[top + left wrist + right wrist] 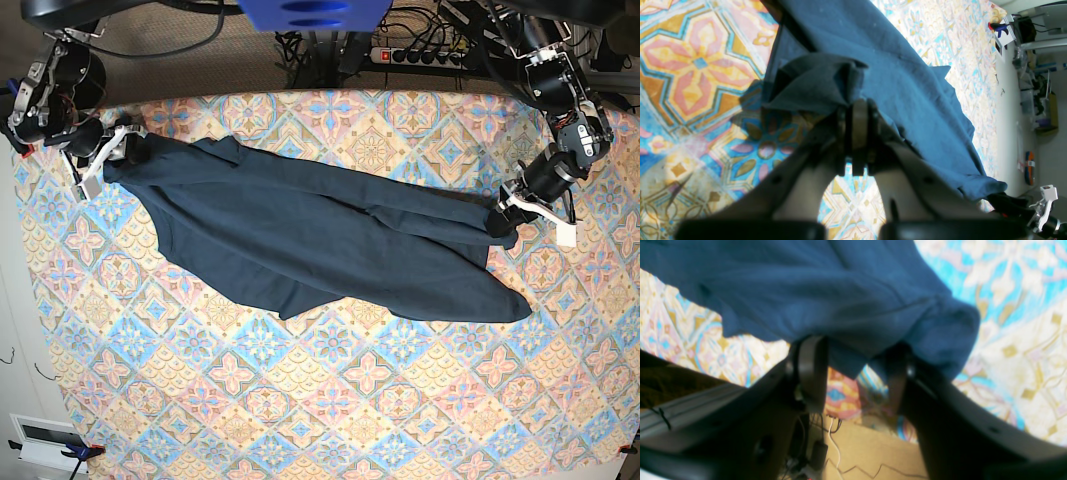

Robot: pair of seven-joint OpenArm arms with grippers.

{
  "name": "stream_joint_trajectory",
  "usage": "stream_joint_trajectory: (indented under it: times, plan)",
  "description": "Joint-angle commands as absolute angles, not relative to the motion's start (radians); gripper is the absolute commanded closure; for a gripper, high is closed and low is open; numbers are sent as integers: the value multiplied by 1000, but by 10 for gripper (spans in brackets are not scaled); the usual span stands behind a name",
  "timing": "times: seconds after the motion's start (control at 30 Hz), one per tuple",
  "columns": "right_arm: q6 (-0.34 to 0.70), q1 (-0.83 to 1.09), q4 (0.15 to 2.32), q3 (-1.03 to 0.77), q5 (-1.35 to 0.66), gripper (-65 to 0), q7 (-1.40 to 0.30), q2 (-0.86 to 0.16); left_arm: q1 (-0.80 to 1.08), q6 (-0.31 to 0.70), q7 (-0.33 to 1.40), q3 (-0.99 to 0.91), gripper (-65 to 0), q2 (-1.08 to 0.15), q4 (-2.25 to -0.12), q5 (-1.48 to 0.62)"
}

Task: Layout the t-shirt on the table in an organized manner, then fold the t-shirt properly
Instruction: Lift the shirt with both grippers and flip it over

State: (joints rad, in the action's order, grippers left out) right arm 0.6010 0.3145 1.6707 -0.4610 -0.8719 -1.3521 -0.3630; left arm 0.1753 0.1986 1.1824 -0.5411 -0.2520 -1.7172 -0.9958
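Item 1: your dark navy-blue cotton t-shirt (310,245), wrinkly, stretched across the table's far half from approx 10 o'clock to 3 o'clock in base view, lower hem sagging toward centre.

Item 2: table w/ pastel pink, blue and yellow diamond-tile floral cloth (330,400), much bigger than the shirt.

Item 3: your left gripper (855,110), at 3 o'clock, jaws clamped tight on a bunched fold of shirt.

Item 4: your right gripper (853,356), at 10 o'clock, jaws parted, shirt edge draped between and over the fingers (811,366).
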Motion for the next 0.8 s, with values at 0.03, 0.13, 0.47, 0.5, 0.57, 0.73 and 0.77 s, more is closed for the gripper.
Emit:
stream_joint_trajectory:
  times: [0.03, 0.13, 0.47, 0.5, 0.57, 0.73, 0.77]
  plan:
    - [605, 306, 1687, -438, -891, -175, -1333, -380, 166, 206, 1167, -547, 0, -268, -1732, -1013]
    - [605, 305, 1687, -426, -892, -42, -1328, -380, 166, 206, 1167, -547, 0, -268, -1732, -1013]
    - [605, 300, 1699, -564, -1161, -22, -1328, -384, 127, 211, 1167, -585, 0, -271, -1738, -1044]
    - [605, 300, 1699, -584, -1179, -22, -1328, -384, 113, 211, 1170, -595, 0, -271, -1738, -1053]
    - [605, 275, 1701, -622, -1210, -22, -1333, -389, 74, 211, 1175, -610, 0, -271, -1738, -1073]
    - [605, 159, 1699, -671, -1231, -22, -1339, -389, -31, 213, 1176, -610, 0, -272, -1735, -1075]
    - [607, 128, 1699, -674, -1231, -22, -1339, -390, -53, 213, 1176, -610, 0, -272, -1732, -1072]
